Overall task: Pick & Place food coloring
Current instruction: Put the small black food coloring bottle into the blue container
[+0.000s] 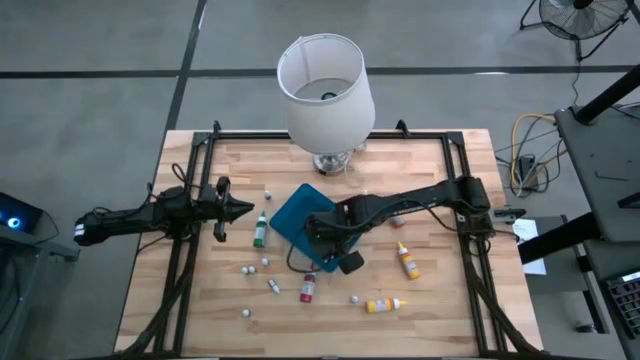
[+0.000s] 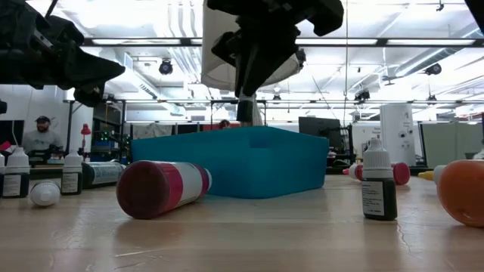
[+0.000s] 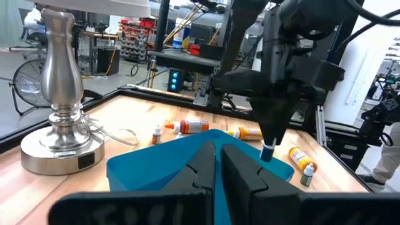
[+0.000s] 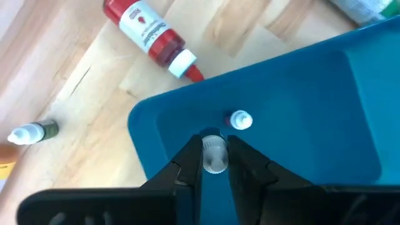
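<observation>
From overhead, the right claw sits over the near corner of the teal tray, while the left claw waits off to the side with its fingers pressed together, the green food coloring bottle just beside its tip. A red bottle lies on the surface just past the right claw toward the front edge, with an orange bottle and a yellow one further out to its side.

Low view: the right arm comes down over the tray, and the red bottle lies on its side in front of it. A small dark bottle stands upright off to one side.

Left wrist: the right claw hangs right at the tray rim, pinching something small with a blue bit showing.

Right wrist: the claw is pinching a small bottle by its pale cap, inside the tray. Another pale tip sits just ahead of it. The red bottle lies outside the tray wall.
</observation>
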You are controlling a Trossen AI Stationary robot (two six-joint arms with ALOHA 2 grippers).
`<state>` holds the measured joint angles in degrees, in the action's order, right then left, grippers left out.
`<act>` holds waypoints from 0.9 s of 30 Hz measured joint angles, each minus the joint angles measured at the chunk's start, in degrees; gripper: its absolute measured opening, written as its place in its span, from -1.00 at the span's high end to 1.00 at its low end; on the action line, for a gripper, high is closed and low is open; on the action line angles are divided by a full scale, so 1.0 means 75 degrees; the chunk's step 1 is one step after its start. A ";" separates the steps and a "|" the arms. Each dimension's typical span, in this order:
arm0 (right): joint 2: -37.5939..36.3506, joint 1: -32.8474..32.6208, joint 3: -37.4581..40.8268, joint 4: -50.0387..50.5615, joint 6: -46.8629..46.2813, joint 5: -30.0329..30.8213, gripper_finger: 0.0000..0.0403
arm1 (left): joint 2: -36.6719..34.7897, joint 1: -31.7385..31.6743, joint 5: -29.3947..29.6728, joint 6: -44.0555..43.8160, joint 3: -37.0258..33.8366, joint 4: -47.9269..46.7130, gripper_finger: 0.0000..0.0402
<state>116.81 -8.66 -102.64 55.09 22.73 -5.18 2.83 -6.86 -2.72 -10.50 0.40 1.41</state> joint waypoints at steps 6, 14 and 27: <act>0.0044 -0.0065 0.0011 0.0060 -0.0014 0.0027 0.76 | 0.0000 0.0001 0.0003 0.0002 0.0000 0.0000 1.00; 0.0163 -0.0065 0.0113 -0.0027 -0.0333 0.0055 0.76 | 0.0000 -0.0002 0.0000 0.0002 0.0000 0.0000 1.00; 0.0882 -0.0060 0.0086 -0.0291 -0.0668 0.0051 0.76 | 0.0000 0.0000 0.0003 0.0001 0.0000 0.0000 1.00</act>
<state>123.43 -9.11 -102.00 52.91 17.72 -4.80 2.83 -6.86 -2.70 -10.49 0.40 1.41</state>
